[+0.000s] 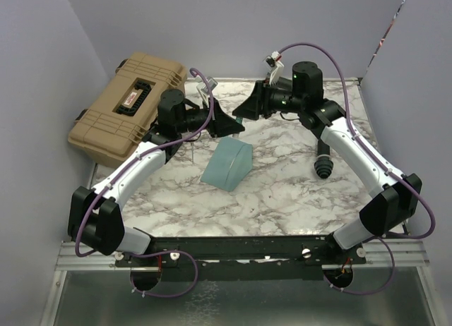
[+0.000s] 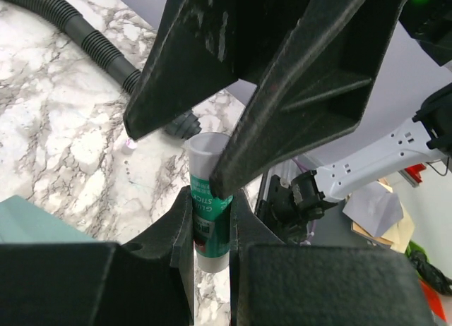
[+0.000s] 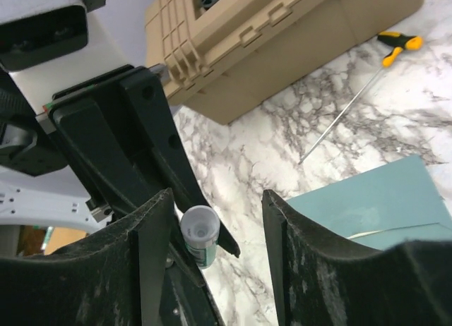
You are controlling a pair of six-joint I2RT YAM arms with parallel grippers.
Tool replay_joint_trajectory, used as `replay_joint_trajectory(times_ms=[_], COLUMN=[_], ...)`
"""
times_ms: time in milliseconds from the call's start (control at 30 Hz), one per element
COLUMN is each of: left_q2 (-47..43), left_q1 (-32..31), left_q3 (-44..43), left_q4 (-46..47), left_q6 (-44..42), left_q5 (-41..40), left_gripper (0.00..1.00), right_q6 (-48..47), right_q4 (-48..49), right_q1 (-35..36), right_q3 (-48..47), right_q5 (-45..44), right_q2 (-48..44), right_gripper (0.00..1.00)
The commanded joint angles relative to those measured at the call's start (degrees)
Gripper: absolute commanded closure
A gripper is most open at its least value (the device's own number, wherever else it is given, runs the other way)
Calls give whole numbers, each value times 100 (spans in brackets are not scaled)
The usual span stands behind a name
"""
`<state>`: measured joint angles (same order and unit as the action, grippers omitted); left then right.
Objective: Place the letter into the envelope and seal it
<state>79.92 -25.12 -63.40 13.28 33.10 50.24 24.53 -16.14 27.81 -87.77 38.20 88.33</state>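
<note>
**Glue stick held between two grippers beyond the envelope**

Nearest the arm bases, we see the teal envelope [image 1: 227, 165] lying on the marble table [image 1: 282, 192], apart from both grippers. Right of the envelope, a black ribbed hose [image 1: 323, 165] rests on the table. Left of the envelope lies a thin screwdriver [image 3: 393, 42] with a yellow-and-black handle. Just beyond the envelope's far edge, raised above the table, the left gripper [image 2: 212, 206] pinches a green-and-white glue stick [image 2: 210, 231] around its body, with the white end pointing away from it. The right gripper [image 3: 217, 199] faces it with its fingers spread on either side of that white end. We cannot tell whether either finger touches the stick. Farthest from us, beyond the envelope and to its left, a tan hard case [image 1: 127, 104] sits at the table's corner.
</note>
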Motion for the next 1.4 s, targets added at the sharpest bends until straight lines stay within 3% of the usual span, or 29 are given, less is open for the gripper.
replay_joint_trajectory(times_ms=[0,233,300,567,733,800,833,1000,1067,1167,1267,1367], left_q2=[73,366,541,572,627,676,713,753,719,646,651,571], left_q1=[5,-133,-125,-173,-168,-168,-166,-130,-81,-22,-23,-19], left_q3=[-217,-448,-598,-574,-570,-547,-565,-661,-676,-664,-766,-764], left_q4=[199,642,619,553,543,442,351,-273,-461,-489,-462,-397], left_q6=[67,37,-115,-977,-1238,-1292,-1322,-1395,-1354,-1105,-758,-584], left_q5=[396,420,177,-2502,-2827,-2785,-2647,-1587,-1116,-251,619,1118], left_gripper=[100,100,100,100,100,100,100,100,100,100,100,100], right_q6=[-104,351,575,1735,2584,2579,2272,925,585,-257,-1738,-2375], right_q4=[-54,104,2,-1839,-2414,-1841,-1503,-1594,-1414,-968,-1592,-2055], right_q1=[40,55,108,581,636,614,581,448,165,-263,-303,-305], right_q3=[135,61,-118,-1542,-2059,-1868,-1797,-1943,-1580,-809,-646,-640], right_q5=[647,280,-329,-3614,-4451,-4043,-3437,-2379,-1736,61,1345,1746], right_q2=[-71,26,119,1086,1470,1423,1391,1065,728,216,29,55], right_gripper=[52,98,100,100,100,100,98,34,28,27,25,25])
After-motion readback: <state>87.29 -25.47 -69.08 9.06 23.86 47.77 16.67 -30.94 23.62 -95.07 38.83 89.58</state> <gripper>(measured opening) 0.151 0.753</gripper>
